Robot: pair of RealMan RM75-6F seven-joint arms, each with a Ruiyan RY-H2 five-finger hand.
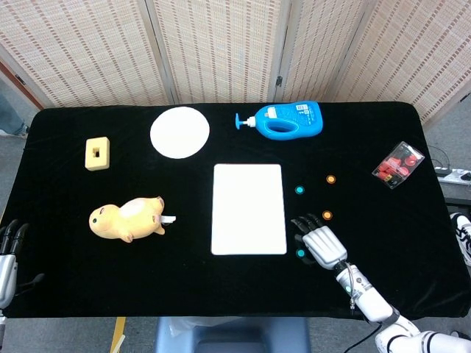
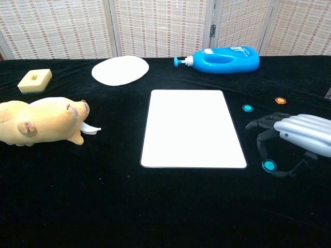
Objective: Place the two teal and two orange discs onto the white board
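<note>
The white board [image 1: 249,209] [image 2: 192,128] lies flat at the table's middle. Right of it are a far teal disc [image 1: 299,190] [image 2: 247,108], a far orange disc [image 1: 330,179] [image 2: 280,100], a nearer orange disc [image 1: 327,215], hidden in the chest view, and a near teal disc [image 1: 300,253] [image 2: 269,166]. My right hand [image 1: 318,239] [image 2: 295,137] hovers palm down by the board's near right corner. Its fingers arch over the near teal disc, which lies on the cloth between fingertips and thumb. My left hand [image 1: 7,250] shows at the near left edge, fingers spread, holding nothing.
A blue detergent bottle [image 1: 283,120] lies at the back, with a white round plate [image 1: 179,132] to its left. A yellow sponge block [image 1: 97,154] and a yellow plush pig [image 1: 126,218] sit on the left side. A clear packet of red items [image 1: 398,164] lies far right.
</note>
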